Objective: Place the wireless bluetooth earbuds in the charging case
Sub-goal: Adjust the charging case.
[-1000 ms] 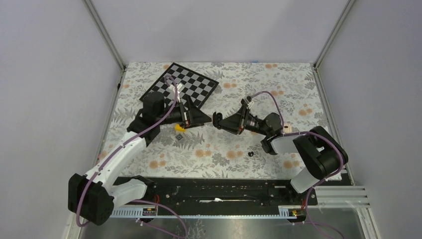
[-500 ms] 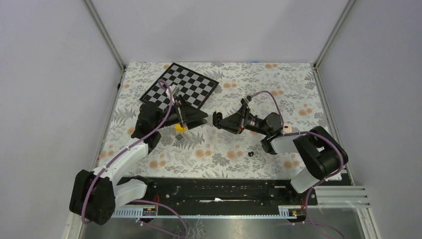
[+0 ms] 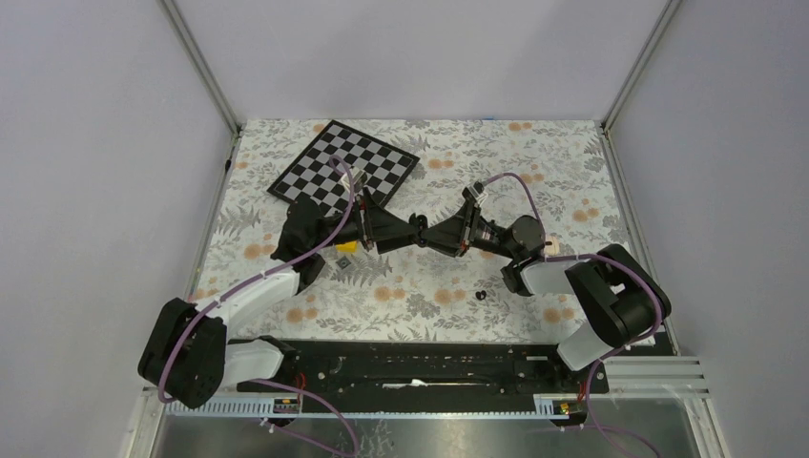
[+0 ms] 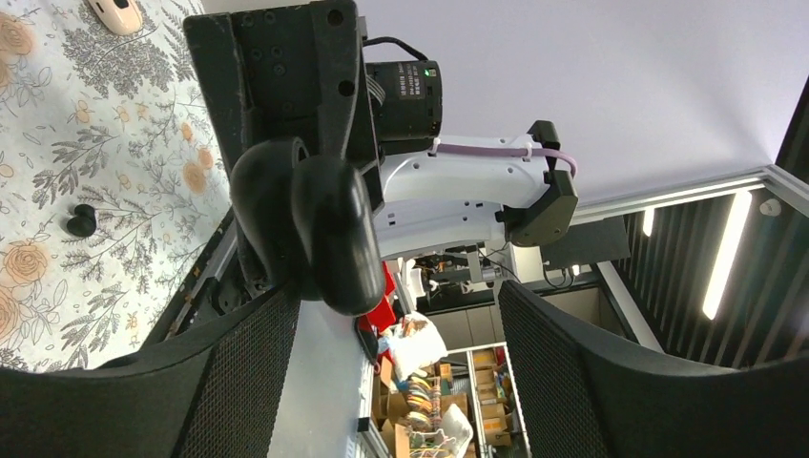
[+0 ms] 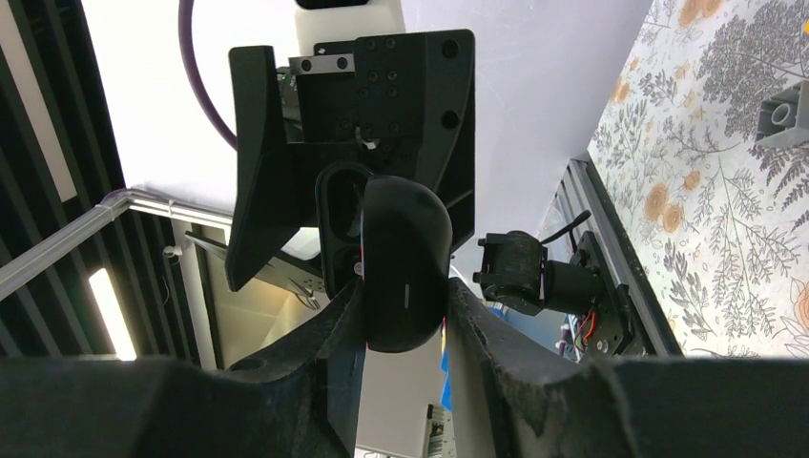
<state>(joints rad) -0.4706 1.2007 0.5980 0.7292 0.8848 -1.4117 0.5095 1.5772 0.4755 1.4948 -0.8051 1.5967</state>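
From above, the left gripper and the right gripper meet nose to nose over the middle of the flowered surface. What sits between them is lost in black on black. A black earbud lies loose on the surface near the right arm, well apart from both grippers. The yellow block sits under the left arm, just in front of the chessboard. The left wrist view shows its own mesh-faced fingers spread wide with nothing held. Just ahead of them, the right gripper carries the charging case, a glossy black shell showing two lobes, probably lid and body swung apart. The black earbud is on the surface below, and a pale beige block lies at the far top edge. The right wrist view shows its fingers pinched on both flanks of the case, tips partly closed to its width, with the left gripper facing it head-on. A grey block rests on the surface at the right edge. The risks as I judge them: no earbud is in hand, and the slick case is held only by its sides. If a left finger nudges the case, it could twist in the grip or slip out, or the lid could snap closed. A bud that small could also pop from wide pads when it is picked up.
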